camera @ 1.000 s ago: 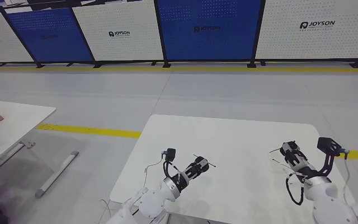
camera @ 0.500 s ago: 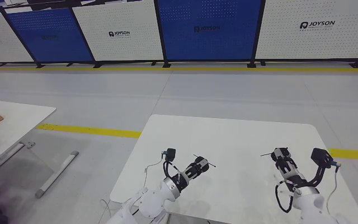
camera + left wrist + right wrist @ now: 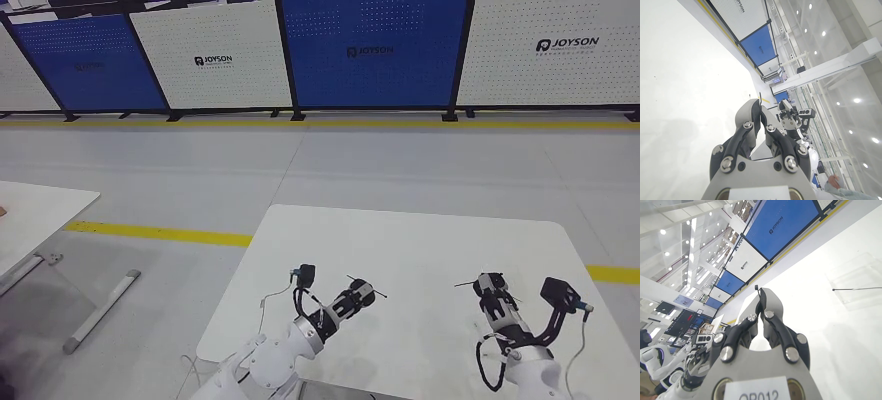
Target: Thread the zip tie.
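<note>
The left arm comes up over the near edge of the white surface (image 3: 420, 240), its forearm angled toward the far right. The left claw (image 3: 360, 292) sits above the near-left part of the surface. Its pads are pressed together on the left zip tie (image 3: 760, 97), a thin black strip. A short tip stands out past the fingertips, and in the top view the strip crosses the claw as a fine slanting line.

The right arm stands at the near-right part of the surface, its forearm leaning toward the far left. The right claw (image 3: 488, 284) is well apart from the left one. Its fingers are also closed tight, pinching the right zip tie (image 3: 756, 287). The tie's small square head pokes out just past the fingertips, and the strap runs down between the pads.

A loose zip tie (image 3: 851, 289) lies flat in a clear tray (image 3: 863, 266) on the surface, beside the right claw. Its head points toward the claw, and its tail is cut off at the edge of the right wrist view.

The pads hide how much of each held tie lies inside the grip. I cannot make out a head on the left tie. Neither claw touches the surface. The tray's edges are faint against the white.
</note>
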You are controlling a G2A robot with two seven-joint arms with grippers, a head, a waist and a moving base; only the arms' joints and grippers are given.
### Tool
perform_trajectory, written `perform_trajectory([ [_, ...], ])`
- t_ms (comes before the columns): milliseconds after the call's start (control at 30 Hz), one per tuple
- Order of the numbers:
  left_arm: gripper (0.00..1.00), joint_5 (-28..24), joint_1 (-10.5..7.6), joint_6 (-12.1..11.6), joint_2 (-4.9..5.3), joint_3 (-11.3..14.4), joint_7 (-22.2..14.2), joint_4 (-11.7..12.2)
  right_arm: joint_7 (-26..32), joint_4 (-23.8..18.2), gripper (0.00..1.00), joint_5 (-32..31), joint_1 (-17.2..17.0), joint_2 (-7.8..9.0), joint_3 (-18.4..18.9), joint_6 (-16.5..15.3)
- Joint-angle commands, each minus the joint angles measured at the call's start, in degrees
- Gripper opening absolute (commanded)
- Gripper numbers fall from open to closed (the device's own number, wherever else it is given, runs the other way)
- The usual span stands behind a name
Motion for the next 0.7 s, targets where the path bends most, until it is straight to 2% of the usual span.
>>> perform_trajectory([
  [0,0.0,3.12,-1.76,1.92,-0.5,1.65,2.97,0.7,0.0,0.0,0.0,0.0,0.0,0.0,0.0,0.0],
  [133,0.0,5.09,-4.45,4.55,-1.37,3.83,6.64,1.94,0.0,0.0,0.0,0.0,0.0,0.0,0.0,0.0],
  [300,0.0,5.35,-4.68,5.06,-1.46,4.16,6.62,2.14,0.0,0.0,0.0,0.0,0.0,0.0,0.0,0.0],
  [367,0.0,5.35,-4.68,5.06,-1.46,4.16,6.62,2.14,0.61,-0.21,0.0,0.08,-0.06,-0.17,-0.33,-1.22],
  [467,0.0,5.35,-4.68,5.06,-1.46,4.16,6.62,2.14,1.93,-0.24,0.0,-0.24,0.42,-0.73,-3.01,-3.66],
  [533,0.0,5.35,-4.68,5.06,-1.46,4.16,6.62,2.14,1.24,0.34,0.0,-0.78,1.5,-1.31,-5.27,-4.19],
  [667,0.0,5.35,-4.68,5.06,-1.46,4.16,6.62,2.14,-3.21,3.03,0.0,0.07,4.76,-3.09,-10.22,-5.59],
])
